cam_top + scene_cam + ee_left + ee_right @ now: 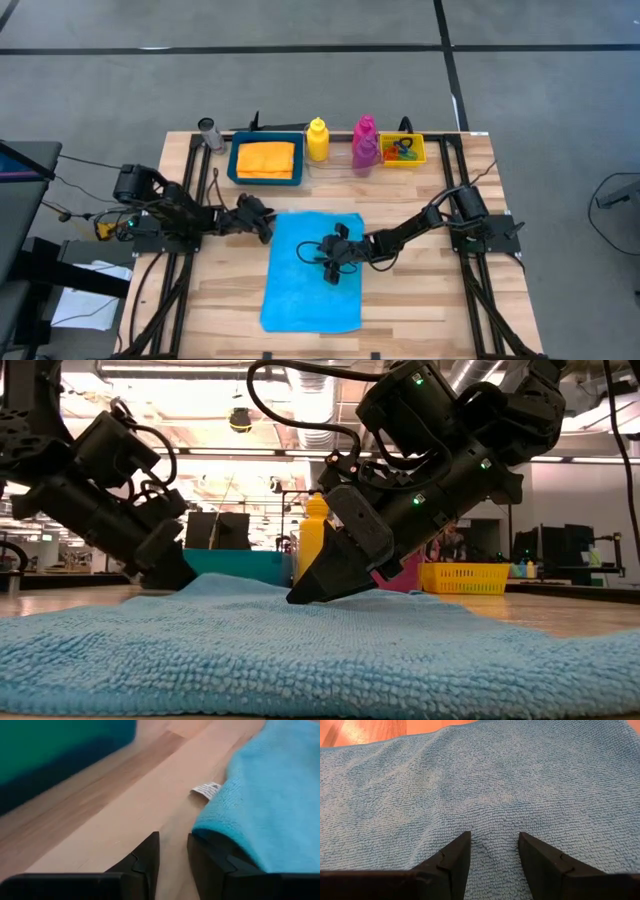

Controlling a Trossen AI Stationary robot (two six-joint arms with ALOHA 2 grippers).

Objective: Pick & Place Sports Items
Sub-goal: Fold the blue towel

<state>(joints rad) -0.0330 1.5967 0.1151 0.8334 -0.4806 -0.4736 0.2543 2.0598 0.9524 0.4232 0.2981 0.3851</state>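
A cyan cloth (315, 270) lies spread flat on the wooden table. My left gripper (173, 840) is low at the cloth's far left corner (272, 222), open by a narrow gap that shows only bare table. My right gripper (495, 837) is open over the cloth's middle (330, 255). An orange cloth (266, 158) lies folded in the blue tray (236, 160). Yellow (317, 140) and magenta (364, 130) bottles stand upright at the far edge, with a purple one (363, 156) just in front. Coloured rings (404, 150) lie in the yellow bin (385, 150). My left gripper touches the cyan cloth only with one finger (207, 857): the cloth's edge near the corner (220, 827) lies against and over that finger's outer side. The fingers slant down from the table's left. My right gripper rests both fingertips (462, 842) on the cloth's top surface near its middle (495, 820), slanting down from the table's right. Nothing is pinched between them, and the cloth lies flat on the table.
A grey cylinder (209, 132) stands at the far left corner. A white label (206, 789) sticks out from the cloth's edge. Bare wood lies to the left and right of the cloth.
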